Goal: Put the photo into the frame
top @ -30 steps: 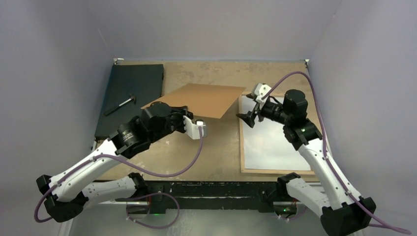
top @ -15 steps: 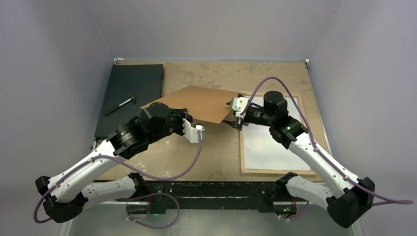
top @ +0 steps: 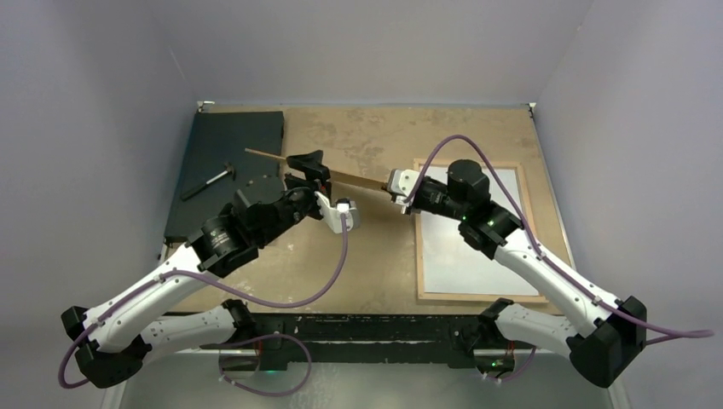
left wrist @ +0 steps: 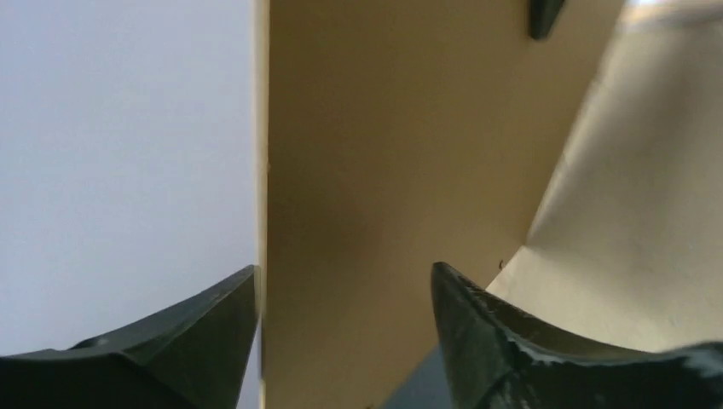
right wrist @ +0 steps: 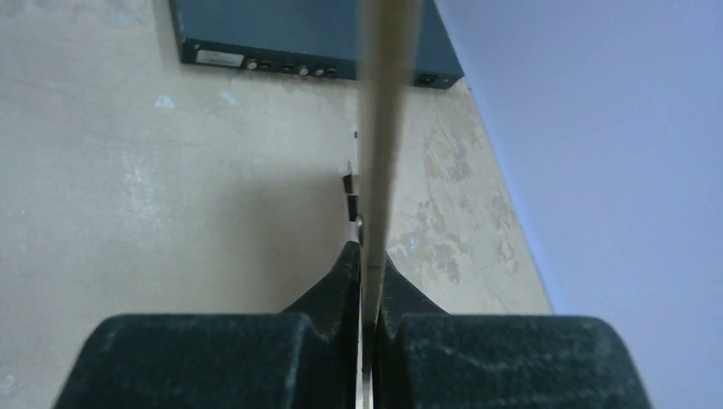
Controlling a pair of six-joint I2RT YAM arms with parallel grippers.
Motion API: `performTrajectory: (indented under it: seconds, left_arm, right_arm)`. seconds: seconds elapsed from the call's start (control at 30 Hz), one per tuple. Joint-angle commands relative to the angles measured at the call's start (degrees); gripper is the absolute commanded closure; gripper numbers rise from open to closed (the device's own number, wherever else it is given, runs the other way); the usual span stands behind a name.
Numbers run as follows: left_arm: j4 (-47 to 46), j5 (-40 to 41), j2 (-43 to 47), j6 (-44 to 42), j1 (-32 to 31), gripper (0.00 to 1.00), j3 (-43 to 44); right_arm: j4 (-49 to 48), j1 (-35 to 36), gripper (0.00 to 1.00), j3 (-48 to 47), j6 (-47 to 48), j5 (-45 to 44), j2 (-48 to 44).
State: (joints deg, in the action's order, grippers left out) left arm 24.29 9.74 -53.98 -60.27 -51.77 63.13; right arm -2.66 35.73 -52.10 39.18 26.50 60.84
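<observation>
Right gripper point(right wrist: 365, 256) tight on backing panel point(right wrist: 388, 85)

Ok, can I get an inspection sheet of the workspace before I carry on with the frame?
Surface: tan table, worn patches towards the back.
Job's things: frame lies flat at right, wooden back up. A white sheet fills it; it may be the photo's back, but that cannot be confirmed.
Clutter: brown backing panel in the air, tilted on edge. A black board sits at back left with a small tool on it.
Grippers: left gripper open, jaws either side of the panel. Right gripper shut on the panel's edge.
Cables: purple left cable and right cable loop freely; no snag seen.
Surroundings: plain grey walls; nothing else seen.
</observation>
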Motion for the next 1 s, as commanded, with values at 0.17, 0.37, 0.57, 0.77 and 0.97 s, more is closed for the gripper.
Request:
performTrajectory:
  seconds: [0.17, 0.37, 0.57, 0.77, 0.97]
  left_arm:
    - [-30.14, 7.53, 1.13, -0.47, -0.56, 0.1, -0.49]
    - [-21.47, 2.67, 2.06, 4.32, -0.6, 0.07, 2.5]
    - [-6.42, -5.29, -0.44, 10.59, -0.62, 0.1, 1.71]
    - [-5.61, -10.47, -8.5, 17.32, -0.59, 0.08, 1.03]
    - [-3.86, -11.48, -24.55, 33.43, -0.16, 0.06, 8.69]
  right_arm:
    - [-9.59, -0.61, 1.0, -6.68, -18.41, -3.36, 1.77]
    - [-6.58, -0.79, 1.0, -16.64, -33.79, -13.39, 8.75]
    - [-1.28, -2.29, 1.0, -29.81, -45.16, -28.52, 15.3]
    - [2.41, -7.05, 1.0, -36.54, -52.88, -38.55, 16.92]
    - [5.97, -13.19, 1.0, -36.79, -59.16, -43.75, 15.17]
